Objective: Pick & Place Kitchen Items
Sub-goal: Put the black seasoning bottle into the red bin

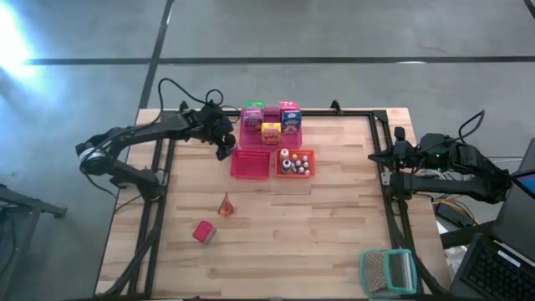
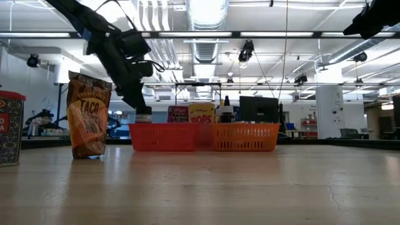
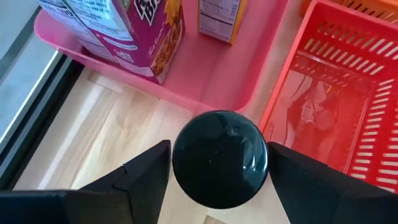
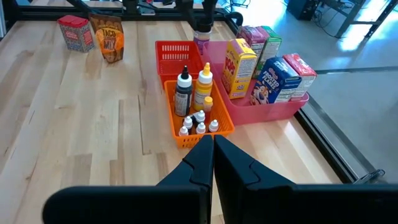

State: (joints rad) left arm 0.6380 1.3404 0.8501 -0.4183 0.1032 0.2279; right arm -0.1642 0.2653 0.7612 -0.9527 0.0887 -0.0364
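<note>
Left gripper (image 3: pixel 217 171) is clamped on a black-capped jar (image 3: pixel 219 157), one finger each side of the round lid, jaws wide around it. In the low view the jar (image 2: pixel 144 116) hangs just at the far-left corner of the red basket (image 2: pixel 164 136), about at rim height; can't tell if it touches. High view puts the left gripper (image 1: pixel 224 147) right beside the red basket (image 1: pixel 251 164), at its outer corner.

Just past the held jar: pink tray (image 3: pixel 214 87) with cartons, a pink-sided one (image 3: pixel 134 34) closest, a yellow one (image 3: pixel 219 18) behind. The red basket (image 3: pixel 339 106) sits to the side of the jar, looks empty inside.

Farther from the left gripper: orange basket (image 4: pixel 217 127) holding a dark bottle (image 4: pixel 183 93), a yellow bottle (image 4: pixel 203 87) and small white-capped bottles (image 4: pixel 199 124). Blue carton (image 4: pixel 273 81) stands in the pink tray beyond.

On open table, well apart from the left gripper: taco bag (image 1: pixel 226 205) and red can (image 1: pixel 203 232).

Right gripper (image 4: pixel 213 152) is pinched closed, empty, parked at the table's right edge.
</note>
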